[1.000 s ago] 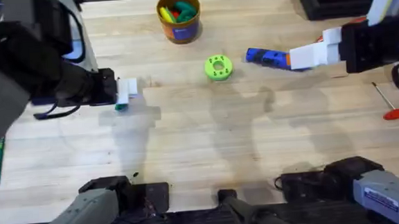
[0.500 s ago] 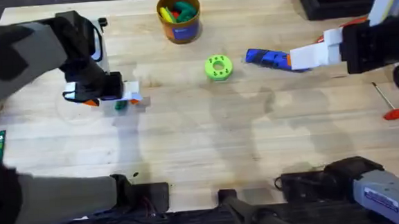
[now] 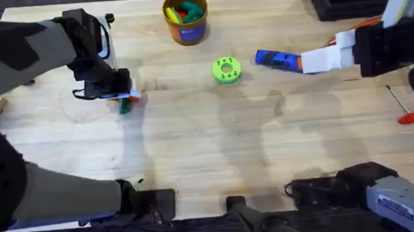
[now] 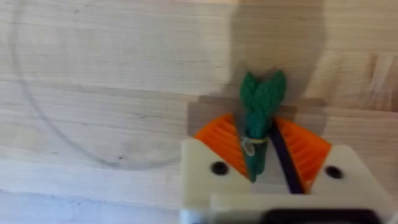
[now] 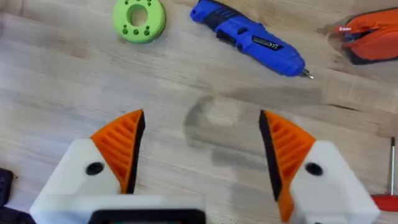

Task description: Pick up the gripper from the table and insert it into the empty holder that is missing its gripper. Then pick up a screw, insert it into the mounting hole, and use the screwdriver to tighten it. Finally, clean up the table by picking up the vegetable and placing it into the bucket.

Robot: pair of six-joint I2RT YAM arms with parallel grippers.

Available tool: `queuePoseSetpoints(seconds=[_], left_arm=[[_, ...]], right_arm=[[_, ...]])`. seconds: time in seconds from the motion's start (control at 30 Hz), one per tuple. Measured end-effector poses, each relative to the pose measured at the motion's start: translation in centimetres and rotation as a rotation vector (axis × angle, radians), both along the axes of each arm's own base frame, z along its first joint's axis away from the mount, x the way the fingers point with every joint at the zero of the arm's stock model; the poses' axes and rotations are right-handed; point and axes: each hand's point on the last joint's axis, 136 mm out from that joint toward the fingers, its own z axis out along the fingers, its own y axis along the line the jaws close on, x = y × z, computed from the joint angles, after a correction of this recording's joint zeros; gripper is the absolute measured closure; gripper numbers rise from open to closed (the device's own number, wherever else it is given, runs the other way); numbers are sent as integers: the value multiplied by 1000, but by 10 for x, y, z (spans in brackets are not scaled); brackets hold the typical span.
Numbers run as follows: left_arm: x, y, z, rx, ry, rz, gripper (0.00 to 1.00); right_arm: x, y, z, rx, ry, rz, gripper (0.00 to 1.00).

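Dark-green vegetable (image 4: 260, 118) pinched between the left gripper (image 3: 124, 97) pads, at table (image 3: 209, 152) level on the far left.
Right gripper (image 5: 202, 149) spread wide and unloaded over bare wood, near the blue screwdriver (image 5: 249, 38); bucket (image 3: 185, 18) far centre.

The left gripper (image 3: 128, 95) has stayed about where it was over 1 second, its arm now stretched across the near-left corner. Its orange pads (image 4: 219, 142) now pinch the vegetable (image 4: 260, 119), which has edged slightly nearer the bucket than it lay before.
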Motion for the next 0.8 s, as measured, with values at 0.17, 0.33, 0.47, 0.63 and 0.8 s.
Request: queuePoseSetpoints(seconds=[0.17, 0.33, 0.47, 0.63, 0.8], left_arm=[[5, -1, 1, -4, -17, -5, 987], [5, -1, 1, -7, -20, 14, 986], [11, 0, 8, -7, -30, 44, 987], [52, 1, 51, -26, -159, 60, 989], [104, -14, 126, -49, -371, 17, 990]], right_arm=[[0, 0, 0, -2, -1, 3, 17], [0, 0, 0, -3, -1, 5, 17], [0, 0, 0, -4, -1, 6, 17], [0, 0, 0, -6, -2, 9, 17], [0, 0, 0, -10, -3, 15, 17]])
